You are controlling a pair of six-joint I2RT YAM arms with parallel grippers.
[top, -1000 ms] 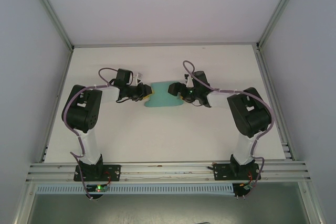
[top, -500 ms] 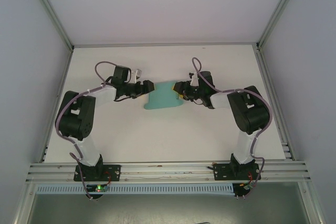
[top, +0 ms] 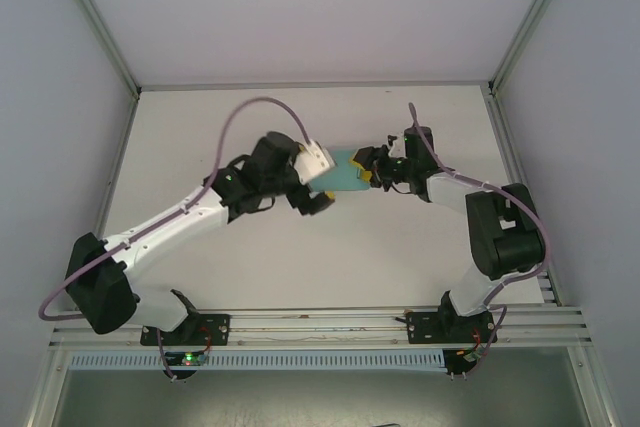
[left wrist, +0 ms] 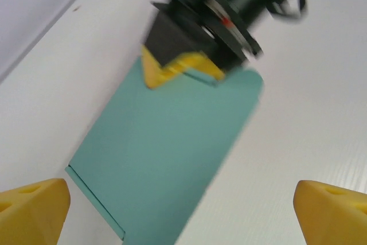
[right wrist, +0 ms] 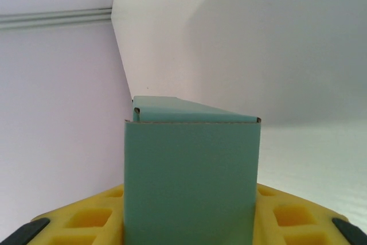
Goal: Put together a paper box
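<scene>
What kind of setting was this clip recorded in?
Probably a lab robot work cell: a white table enclosed by plain panel walls and aluminium frame rails, with a teal paper box as the workpiece.

Left wrist view: right gripper (left wrist: pixel 175 68) blurred; paper box (left wrist: pixel 166 159) cut off by the bottom edge between the fingertips of the left gripper (left wrist: pixel 183 222), themselves cropped.

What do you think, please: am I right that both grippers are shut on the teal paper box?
Not quite. The right gripper is shut on the paper box, but the left gripper is open, its fingers spread clear of it, as the left wrist view shows.
</scene>
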